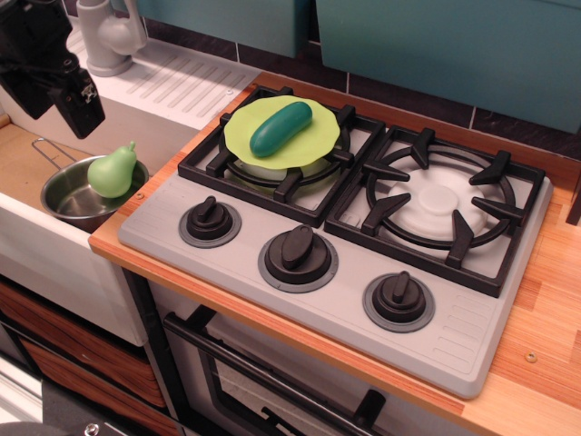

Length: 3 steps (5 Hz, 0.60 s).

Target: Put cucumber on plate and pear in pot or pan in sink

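Observation:
The dark teal cucumber (280,127) lies on the lime plate (241,134), which rests on the left back burner. The pale green pear (113,172) stands upright in the steel pan (68,204), leaning against its right rim. The pan sits in the sink (23,163), and its wire handle points to the back left. My gripper (80,107) hangs above the sink, up and to the left of the pear. It is open, empty and apart from the pear.
A grey tap (104,36) and a ribbed white drainboard (177,82) lie behind the sink. The stove has black grates, a free right burner (440,204) and three knobs (298,250) along its front. A wooden counter (545,336) runs to the right.

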Tool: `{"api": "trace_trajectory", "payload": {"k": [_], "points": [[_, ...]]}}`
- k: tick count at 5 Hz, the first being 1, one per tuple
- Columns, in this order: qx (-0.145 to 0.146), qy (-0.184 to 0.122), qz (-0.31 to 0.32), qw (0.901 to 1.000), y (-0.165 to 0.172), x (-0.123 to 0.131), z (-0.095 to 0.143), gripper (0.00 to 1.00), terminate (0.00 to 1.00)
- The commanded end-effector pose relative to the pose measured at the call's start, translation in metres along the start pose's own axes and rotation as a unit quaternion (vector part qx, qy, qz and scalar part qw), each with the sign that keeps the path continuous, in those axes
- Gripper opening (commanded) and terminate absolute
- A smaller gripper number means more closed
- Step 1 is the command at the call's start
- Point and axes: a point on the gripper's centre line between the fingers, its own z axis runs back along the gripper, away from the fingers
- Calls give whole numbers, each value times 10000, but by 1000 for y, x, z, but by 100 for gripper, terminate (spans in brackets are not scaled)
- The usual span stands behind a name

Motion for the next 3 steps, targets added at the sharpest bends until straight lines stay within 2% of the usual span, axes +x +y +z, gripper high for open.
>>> {"api": "trace_trajectory", "payload": {"k": [1,2,3], "points": [[388,-208,-246,9987,-6,18,39,100,0],[388,-208,-246,9987,-6,18,39,100,0],[388,-208,-246,9987,-6,18,39,100,100]]}}
